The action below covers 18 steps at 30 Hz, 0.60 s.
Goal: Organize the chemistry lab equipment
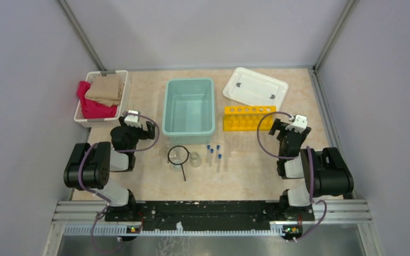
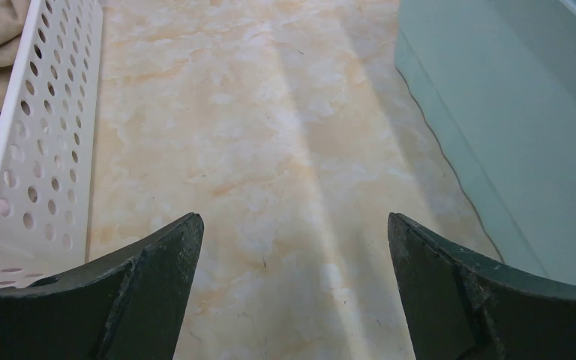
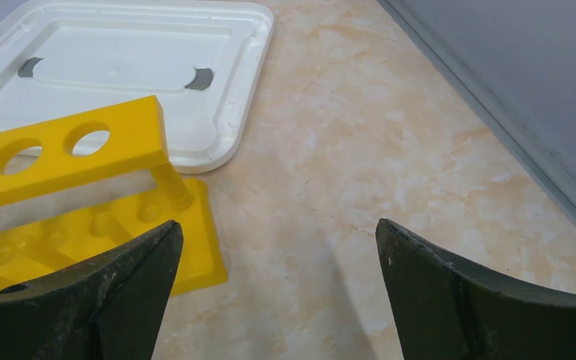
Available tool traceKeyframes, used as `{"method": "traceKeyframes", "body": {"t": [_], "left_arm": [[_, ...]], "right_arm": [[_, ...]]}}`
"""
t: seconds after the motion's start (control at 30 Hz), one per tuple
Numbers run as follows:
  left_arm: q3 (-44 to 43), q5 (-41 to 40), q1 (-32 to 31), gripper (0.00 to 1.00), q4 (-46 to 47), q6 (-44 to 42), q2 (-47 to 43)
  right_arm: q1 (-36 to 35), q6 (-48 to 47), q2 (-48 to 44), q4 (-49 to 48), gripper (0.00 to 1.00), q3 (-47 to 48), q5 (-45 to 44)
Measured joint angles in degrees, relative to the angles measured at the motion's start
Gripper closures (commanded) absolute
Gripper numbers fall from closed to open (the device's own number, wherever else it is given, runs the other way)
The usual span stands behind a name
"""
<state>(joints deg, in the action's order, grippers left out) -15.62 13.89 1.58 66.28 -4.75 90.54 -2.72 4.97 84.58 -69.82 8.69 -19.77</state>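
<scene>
Several thin clear test tubes with blue caps (image 1: 214,155) lie on the table in front of the teal bin. Two small glass beakers (image 1: 195,159) stand to their left. A black wire ring (image 1: 168,156) with a straight handle lies around the left beaker. The yellow holed rack (image 1: 248,118) stands right of the bin and shows in the right wrist view (image 3: 60,150). My left gripper (image 1: 137,127) (image 2: 294,225) is open and empty over bare table between the basket and the bin. My right gripper (image 1: 289,128) (image 3: 279,229) is open and empty just right of the rack.
A teal bin (image 1: 189,129) (image 2: 510,150) stands at centre back. A white lid (image 1: 255,88) (image 3: 232,97) lies behind the rack. A white holed basket (image 1: 83,114) (image 2: 37,150) of red and tan cloths stands at far left. Grey walls enclose the table.
</scene>
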Motion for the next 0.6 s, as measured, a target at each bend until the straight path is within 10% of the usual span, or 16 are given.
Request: {"method": "traceKeyframes", "body": {"t": [0.4, 0.6], "left_arm": [[-0.1, 0.0, 0.0, 0.01, -0.7, 0.0, -0.5], [-13.3, 0.2, 0.0, 0.01, -23.1, 0.0, -7.6]], "right_arm": [[-0.3, 0.0, -4.2, 2.0, 0.01, -0.1, -1.0], [-0.9, 2.2, -18.3, 20.8, 0.01, 3.6, -4.8]]}}
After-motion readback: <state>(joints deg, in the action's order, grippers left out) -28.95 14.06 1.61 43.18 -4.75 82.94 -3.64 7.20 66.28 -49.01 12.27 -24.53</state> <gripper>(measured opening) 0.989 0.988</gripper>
